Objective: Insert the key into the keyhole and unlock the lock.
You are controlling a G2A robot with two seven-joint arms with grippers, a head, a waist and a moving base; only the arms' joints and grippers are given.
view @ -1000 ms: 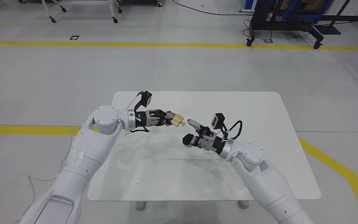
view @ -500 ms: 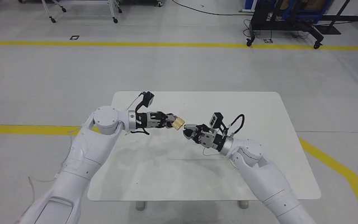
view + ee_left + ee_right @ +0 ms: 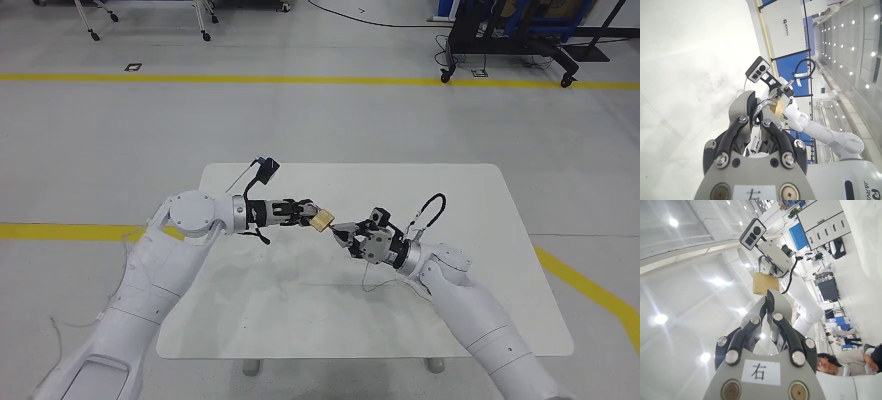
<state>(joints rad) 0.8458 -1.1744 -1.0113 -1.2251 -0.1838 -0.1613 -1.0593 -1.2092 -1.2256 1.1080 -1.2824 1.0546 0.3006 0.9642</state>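
While both arms are held above the white table [image 3: 480, 300], wrists pointing towards each other, the left jaws are clamped tight on the steel shackle [image 3: 761, 107] of the square brass padlock [image 3: 319, 217]. The padlock body projects beyond their tips, clear of the table. The right jaws are pressed together, tips touching the padlock's underside. Whether a key sits between them cannot be determined.

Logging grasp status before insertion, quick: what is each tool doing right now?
Left tool: closed, holding the padlock by its shackle.
Right tool: closed, tips at the padlock's base; what it pinches cannot be told.
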